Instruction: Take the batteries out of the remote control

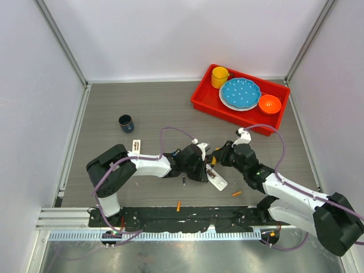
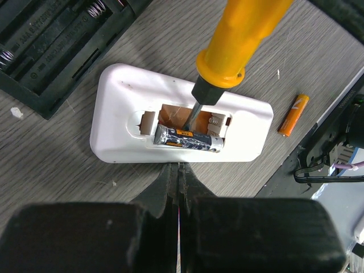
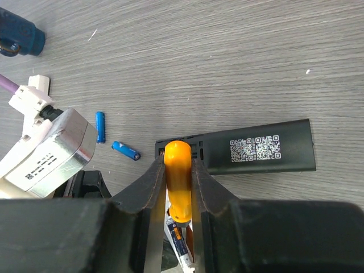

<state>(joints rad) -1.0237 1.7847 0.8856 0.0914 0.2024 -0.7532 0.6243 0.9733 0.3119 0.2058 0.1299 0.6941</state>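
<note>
Table [image 1: 142, 114]: grey wood-grain. Tray [image 1: 200, 94]: red, at the far right corner. Black remote [image 3: 256, 151]: label side up, mid-table toward the near edge. White remote [image 2: 119, 119]: just beside it, back up, compartment open. My right gripper [image 3: 177, 162]: fingers clamped on the screwdriver [image 2: 239, 40] handle, its metal tip down inside that compartment. My left gripper [image 2: 177, 176]: fingers pressed together on nothing, tips at the white remote's long edge. Battery [image 2: 190, 139]: one, lying in the compartment beside the tip. Orange cells [image 2: 294, 115]: two, on the table, one near the white remote's end. Blue cells [image 3: 100, 126]: two, loose, near the black remote.
</note>
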